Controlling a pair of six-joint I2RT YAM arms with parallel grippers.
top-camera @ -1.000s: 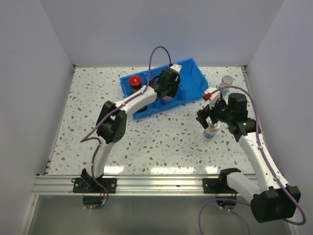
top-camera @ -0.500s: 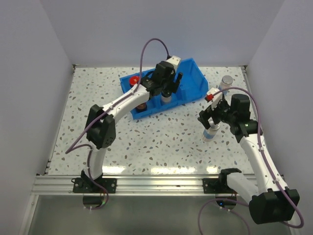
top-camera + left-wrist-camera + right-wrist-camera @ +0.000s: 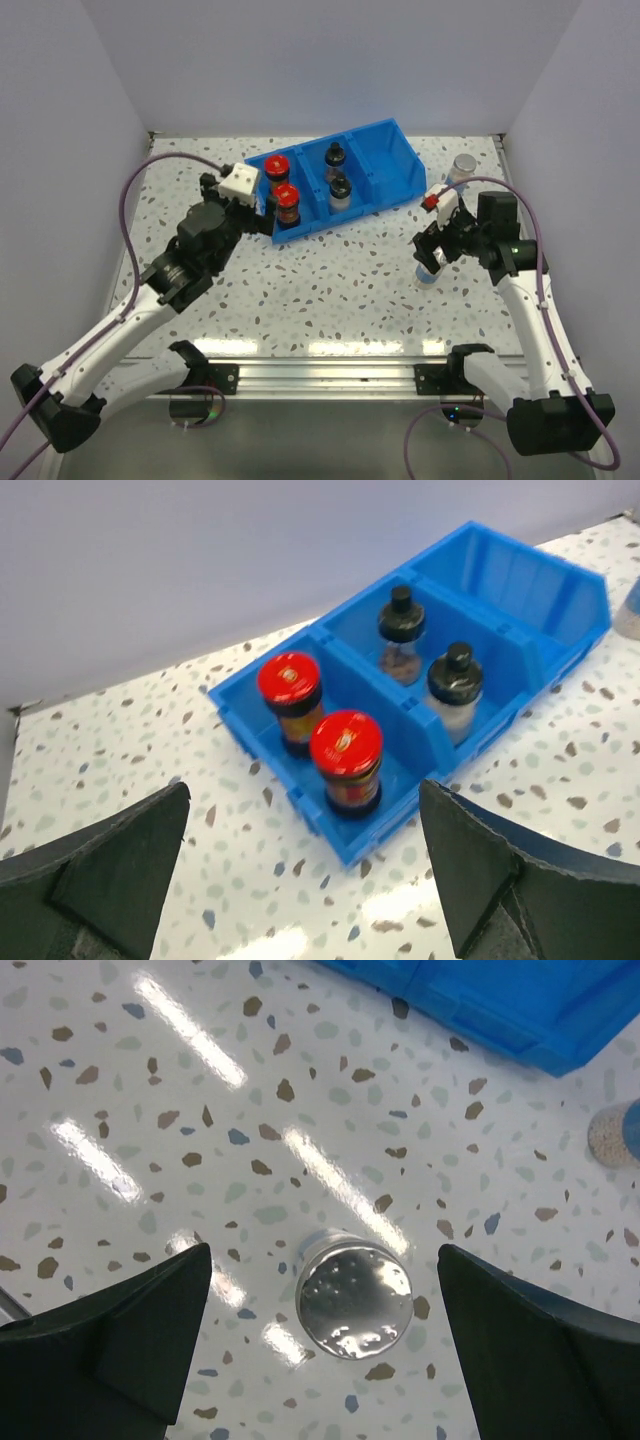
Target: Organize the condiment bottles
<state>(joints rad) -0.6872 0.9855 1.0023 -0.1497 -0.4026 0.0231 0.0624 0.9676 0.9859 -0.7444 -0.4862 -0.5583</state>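
Observation:
Inside the blue bin [image 3: 385, 150] stand two red-capped condiment bottles [image 3: 276, 167] [image 3: 287, 197] in the left compartment and two black-capped ones [image 3: 334, 155] [image 3: 340, 188] in the middle. My left gripper [image 3: 260, 203] is open and empty, just left of the bin; its wrist view shows the red caps [image 3: 290, 677] [image 3: 346, 743] and black caps [image 3: 401, 623] [image 3: 455, 675] ahead. My right gripper [image 3: 432, 250] hangs open directly over an upright silver-capped bottle [image 3: 355, 1295], one finger on each side, not touching it.
Another silver-capped bottle [image 3: 463, 167] stands near the right wall, beyond the bin's right end, also visible as a bottle [image 3: 612, 1135] at the right wrist view's edge. The bin's right compartment [image 3: 540, 580] holds nothing. White walls close in the speckled table.
My left gripper opened, left a black-capped bottle in the middle compartment, and the arm drew back to the left of the bin. The right gripper stayed open over the silver-capped bottle.

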